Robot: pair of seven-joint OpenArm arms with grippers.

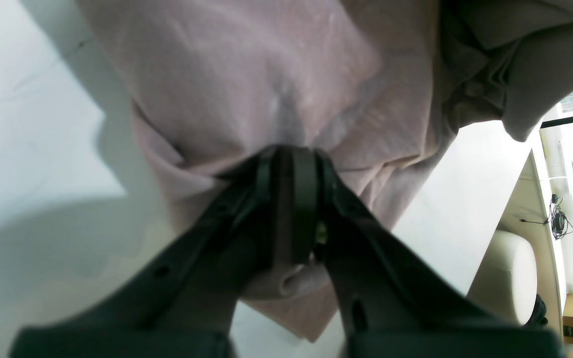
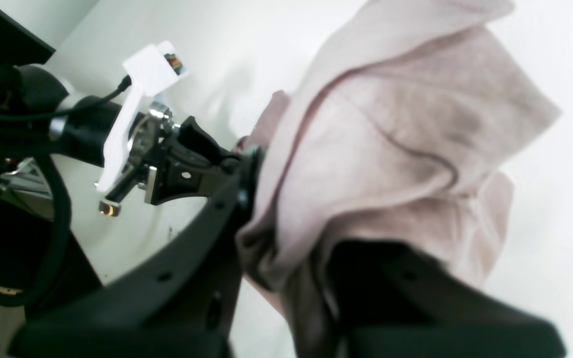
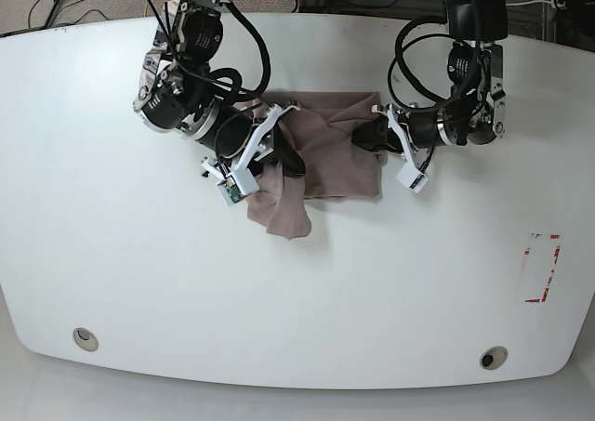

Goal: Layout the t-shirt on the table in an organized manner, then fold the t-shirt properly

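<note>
Mauve t-shirt (image 3: 330, 151) bunched on the table (image 3: 139, 272); left pincer (image 1: 291, 154) and right pincer (image 2: 251, 199) both clamp it.

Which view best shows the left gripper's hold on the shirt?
Left wrist: the left gripper shuts on a t-shirt fold. Base shows it small beside cloth; right wrist shows it from the side.
</note>
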